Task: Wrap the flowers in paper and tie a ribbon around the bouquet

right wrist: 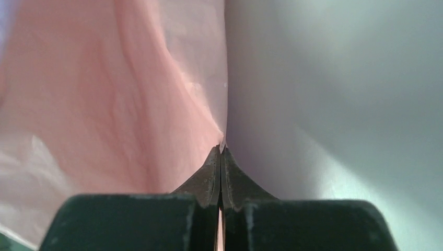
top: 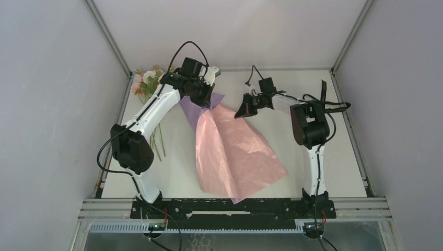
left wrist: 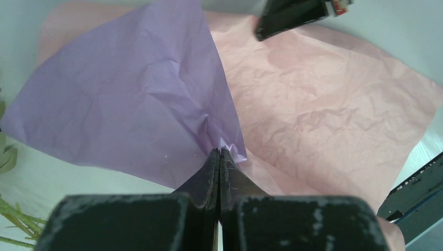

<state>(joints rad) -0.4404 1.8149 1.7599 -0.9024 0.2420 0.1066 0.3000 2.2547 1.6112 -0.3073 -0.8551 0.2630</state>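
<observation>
Paper (top: 235, 151) pinched at both ends; flowers (top: 146, 81) lie upper left of it.
My left gripper (left wrist: 219, 157) is clenched on a purple corner and my right gripper (right wrist: 222, 152) on the pink edge. The stems run down-frame, nearest my left arm.

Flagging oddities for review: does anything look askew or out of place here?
The thin lilac-and-pink paper sheet is creased and skewed, its near corner at the table edge; the pink, yellow and white flower bunch lies off it, far left.
</observation>
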